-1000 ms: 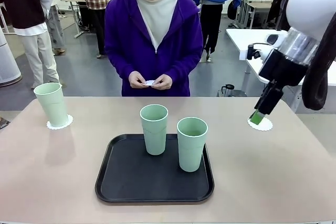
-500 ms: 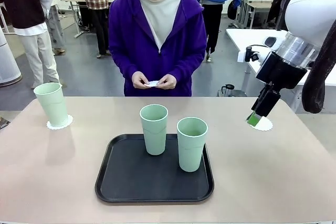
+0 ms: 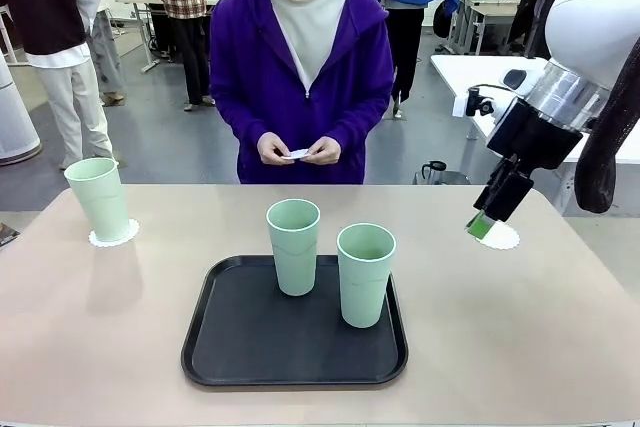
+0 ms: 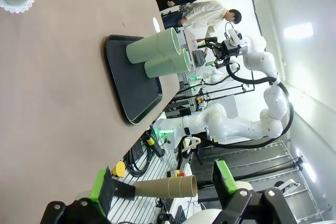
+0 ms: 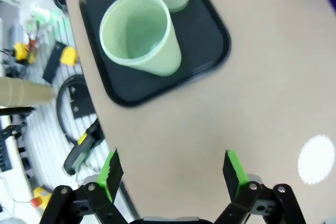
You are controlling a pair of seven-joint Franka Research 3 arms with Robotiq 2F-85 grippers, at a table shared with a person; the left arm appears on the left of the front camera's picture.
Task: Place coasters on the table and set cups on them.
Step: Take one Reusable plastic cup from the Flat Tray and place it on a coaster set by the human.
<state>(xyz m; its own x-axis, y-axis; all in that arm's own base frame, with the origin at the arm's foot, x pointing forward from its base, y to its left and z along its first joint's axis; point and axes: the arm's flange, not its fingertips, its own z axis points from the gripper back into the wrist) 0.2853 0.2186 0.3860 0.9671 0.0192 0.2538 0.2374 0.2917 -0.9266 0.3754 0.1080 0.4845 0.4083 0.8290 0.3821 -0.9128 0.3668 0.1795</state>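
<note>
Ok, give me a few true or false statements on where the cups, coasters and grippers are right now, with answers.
1. Two cups stand on the black tray. True.
2. The left-end cup stands on a coaster. True.
3. The right-end coaster has a cup on it. False: it is bare, with the right gripper close by it.
4. The right gripper is shut on a cup. False: its fingers are spread, with nothing between them.
5. The person's hands hold a cup. False: they hold a small white thing.
</note>
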